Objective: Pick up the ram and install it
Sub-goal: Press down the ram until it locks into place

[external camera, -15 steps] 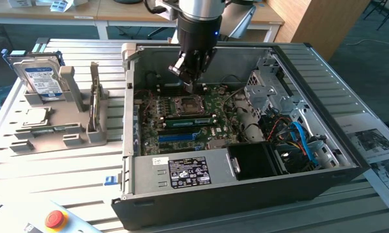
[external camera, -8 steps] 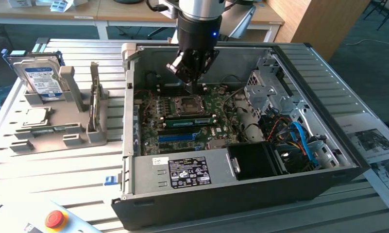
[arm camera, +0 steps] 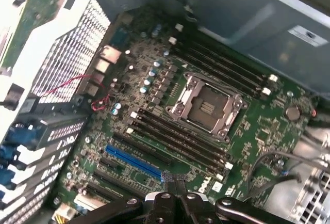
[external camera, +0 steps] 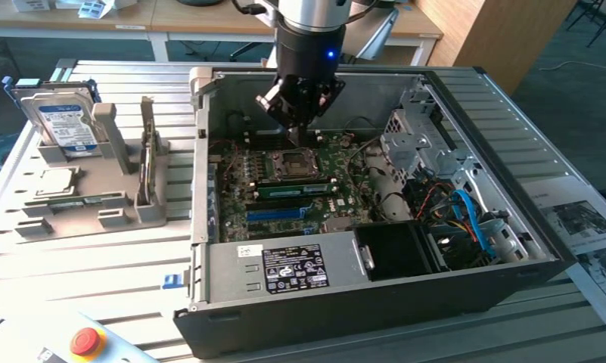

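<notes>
1. The ram [external camera: 297, 188] stands on its long edge among the memory slots of the motherboard [external camera: 328, 162], inside the open computer case [external camera: 383, 299]. It sits between the empty processor socket [external camera: 290, 162] and the blue slot [external camera: 278, 214]. Whether it is fully seated cannot be told.
2. The space above the ram is open. The socket lies just beside one face. Cables and the drive cage [external camera: 424, 136] crowd the case toward the exterior view's right.
3. Its long axis runs across the exterior view, parallel to the blue slot and to the nearer socket edge.
4. It looks like a narrow bright green strip, brighter than the board under it. Its chips and label are too small to make out.
5. The gripper [external camera: 294, 140] [arm camera: 175, 182] hangs above the socket area, apart from the ram, with its fingers pressed together on nothing.
6. Outside the case, a grey fixture [external camera: 131, 215] holds a hard drive [external camera: 66, 125] and an upright card [external camera: 147, 151].
</notes>
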You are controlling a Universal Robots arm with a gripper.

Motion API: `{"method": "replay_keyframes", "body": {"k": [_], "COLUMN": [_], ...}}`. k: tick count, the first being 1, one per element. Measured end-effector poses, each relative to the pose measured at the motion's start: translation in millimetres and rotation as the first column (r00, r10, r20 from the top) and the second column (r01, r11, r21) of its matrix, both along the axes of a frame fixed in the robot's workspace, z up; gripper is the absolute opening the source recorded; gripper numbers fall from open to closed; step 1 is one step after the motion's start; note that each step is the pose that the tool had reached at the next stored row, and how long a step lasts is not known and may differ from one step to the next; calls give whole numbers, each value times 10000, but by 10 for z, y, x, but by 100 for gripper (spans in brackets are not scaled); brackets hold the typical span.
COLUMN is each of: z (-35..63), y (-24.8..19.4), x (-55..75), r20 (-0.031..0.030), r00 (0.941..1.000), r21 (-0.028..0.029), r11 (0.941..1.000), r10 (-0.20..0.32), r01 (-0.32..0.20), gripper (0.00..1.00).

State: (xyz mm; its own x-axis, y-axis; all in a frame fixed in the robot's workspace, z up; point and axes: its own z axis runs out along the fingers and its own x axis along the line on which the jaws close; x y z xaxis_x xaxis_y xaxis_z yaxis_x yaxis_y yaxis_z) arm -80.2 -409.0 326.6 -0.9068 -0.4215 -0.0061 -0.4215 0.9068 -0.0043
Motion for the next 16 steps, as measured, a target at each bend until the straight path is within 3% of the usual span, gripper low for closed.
{"method": "replay_keyframes", "body": {"k": [4, 8, 13, 16], "z": [0, 0, 0, 0], "y": [0, 0, 0, 0], "x": [0, 0, 0, 0], "r20": [0, 0, 0, 0], "r00": [9974, 9896, 9739, 9615], "r21": [0, 0, 0, 0], "r11": [9974, 9896, 9739, 9615], "r10": [-720, -1438, -2270, -2747], "r01": [720, 1438, 2270, 2747], "gripper": [10, 10, 10, 10]}}
